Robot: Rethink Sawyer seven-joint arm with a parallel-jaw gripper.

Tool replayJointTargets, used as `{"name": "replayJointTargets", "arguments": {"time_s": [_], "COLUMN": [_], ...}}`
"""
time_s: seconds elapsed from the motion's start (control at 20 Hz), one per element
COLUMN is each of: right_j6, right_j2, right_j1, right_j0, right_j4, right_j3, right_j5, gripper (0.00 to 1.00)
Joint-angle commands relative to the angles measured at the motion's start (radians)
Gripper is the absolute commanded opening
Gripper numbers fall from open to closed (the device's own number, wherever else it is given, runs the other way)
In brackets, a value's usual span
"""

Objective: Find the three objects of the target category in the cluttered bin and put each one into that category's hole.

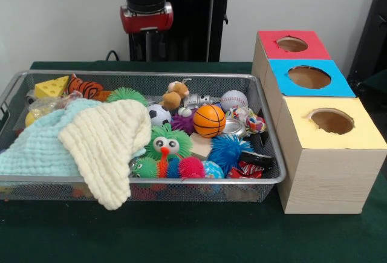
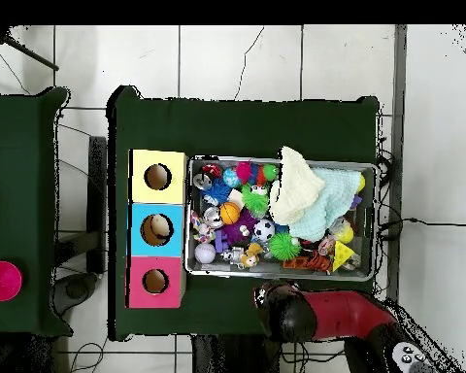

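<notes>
Monkey [image 1: 176, 94] is lying at the basket's [image 1: 151, 74] far rim; overhead we are seeing something inside the blue hole [image 2: 157, 228]. We cannot tell the hand's state.

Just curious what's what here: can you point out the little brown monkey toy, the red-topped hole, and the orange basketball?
brown monkey toy [image 1: 175, 94]: front view, on its body.
red-topped hole [image 1: 292, 44]: front view, inside the round opening.
orange basketball [image 1: 209, 121]: front view, centre of the ball.
</notes>
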Motion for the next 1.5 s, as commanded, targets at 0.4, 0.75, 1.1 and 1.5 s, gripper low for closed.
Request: {"name": "replayJointTargets", "arguments": {"time_s": [0.4,0.75,1.1,1.5], "right_j6": [0.247,0.222,0.200,0.173], "right_j2": [-0.091,-0.111,-0.124,-0.121], "right_j1": [0.096,0.179,0.267,0.312], "right_j0": [0.149,0.183,0.191,0.183], "right_j4": [0.069,0.092,0.102,0.105], "right_j3": [0.052,-0.006,-0.058,-0.079], "right_j5": [-0.163,-0.215,-0.270,-0.292], "gripper": [1.00,1.00,1.00,1.00]}}
